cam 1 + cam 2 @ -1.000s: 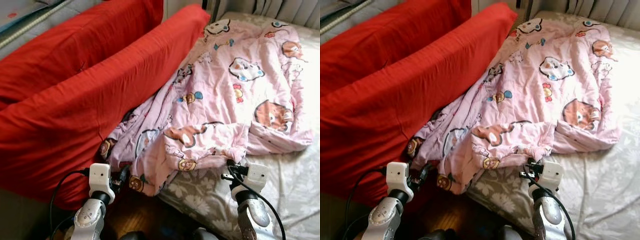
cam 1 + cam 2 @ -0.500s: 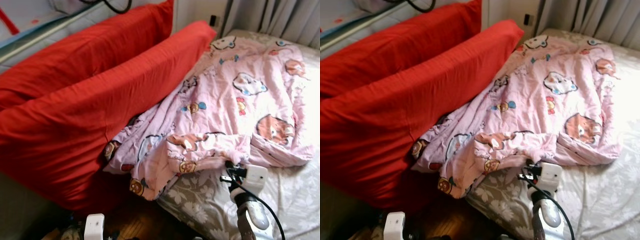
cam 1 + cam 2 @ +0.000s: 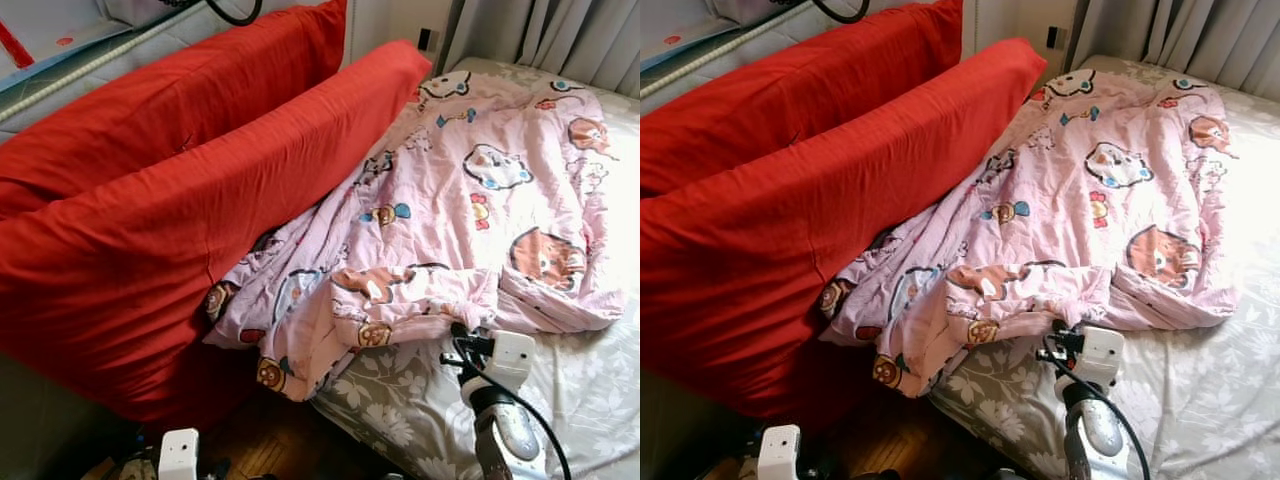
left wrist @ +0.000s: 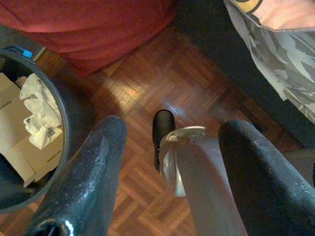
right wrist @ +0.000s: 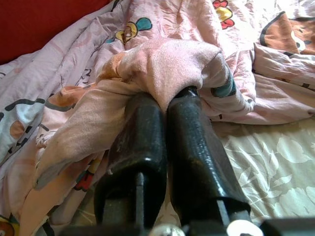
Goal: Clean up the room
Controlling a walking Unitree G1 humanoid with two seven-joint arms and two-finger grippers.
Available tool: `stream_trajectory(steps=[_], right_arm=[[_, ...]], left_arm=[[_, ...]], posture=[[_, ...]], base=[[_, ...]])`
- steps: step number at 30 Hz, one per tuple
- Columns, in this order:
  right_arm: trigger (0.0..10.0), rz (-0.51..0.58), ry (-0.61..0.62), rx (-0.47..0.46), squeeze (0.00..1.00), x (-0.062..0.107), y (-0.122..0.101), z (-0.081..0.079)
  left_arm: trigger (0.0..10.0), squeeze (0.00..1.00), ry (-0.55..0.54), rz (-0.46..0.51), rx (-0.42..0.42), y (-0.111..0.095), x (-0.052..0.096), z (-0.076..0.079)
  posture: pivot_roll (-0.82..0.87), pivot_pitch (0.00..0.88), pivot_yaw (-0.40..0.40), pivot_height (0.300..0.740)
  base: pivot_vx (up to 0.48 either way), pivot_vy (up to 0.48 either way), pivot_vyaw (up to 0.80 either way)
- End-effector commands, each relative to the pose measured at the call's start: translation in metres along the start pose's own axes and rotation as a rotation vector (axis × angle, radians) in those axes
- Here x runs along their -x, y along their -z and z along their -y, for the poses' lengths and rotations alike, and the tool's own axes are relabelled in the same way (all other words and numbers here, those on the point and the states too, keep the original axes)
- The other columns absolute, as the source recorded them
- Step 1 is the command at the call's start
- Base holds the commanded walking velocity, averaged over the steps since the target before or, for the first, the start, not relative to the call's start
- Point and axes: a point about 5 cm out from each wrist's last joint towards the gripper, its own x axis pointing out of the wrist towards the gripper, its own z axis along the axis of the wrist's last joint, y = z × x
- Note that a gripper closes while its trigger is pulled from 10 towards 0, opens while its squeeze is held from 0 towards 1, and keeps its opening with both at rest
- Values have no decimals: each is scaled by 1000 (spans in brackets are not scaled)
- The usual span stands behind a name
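A crumpled pink blanket (image 3: 470, 210) printed with cartoon animals lies across the bed (image 3: 590, 400), and its near corner hangs over the bed's edge. My right gripper (image 5: 165, 101) is shut on a bunched fold of that blanket near its front hem; from the head its white wrist (image 3: 508, 355) sits just below the hem. My left gripper (image 4: 172, 130) is open and holds nothing, hanging low over the parquet floor (image 4: 197, 73). Its white wrist block (image 3: 178, 452) shows at the bottom edge.
Two big red cushions (image 3: 170, 220) lean along the bed's left side, touching the blanket. A dark bin (image 4: 74, 118) with cardboard and crumpled paper stands on the floor beside my left gripper. Grey curtains (image 3: 580, 40) hang behind the bed. My own foot (image 4: 162, 130) is below.
My left arm has dropped from beside the blanket's hanging corner down toward the floor. The right gripper has stayed at the blanket's hem. The camera tilted up a little.
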Motion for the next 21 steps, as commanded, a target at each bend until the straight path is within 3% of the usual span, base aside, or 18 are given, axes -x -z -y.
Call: stream_trajectory(steps=[1,8,21], right_arm=[[10000,6,30,8,0,2,0,5],[10000,21,105,12,0,7,0,13],[10000,39,123,15,0,5,-4,16]], left_arm=[[10000,0,-15,-33,14,10,4,-6],[10000,0,-12,-41,15,13,5,-8],[10000,0,1,-38,17,15,6,-6]], posture=[[25,190,8,740],[21,198,14,740],[22,204,14,740]], base=[[0,0,0],[0,0,0],[0,0,0]])
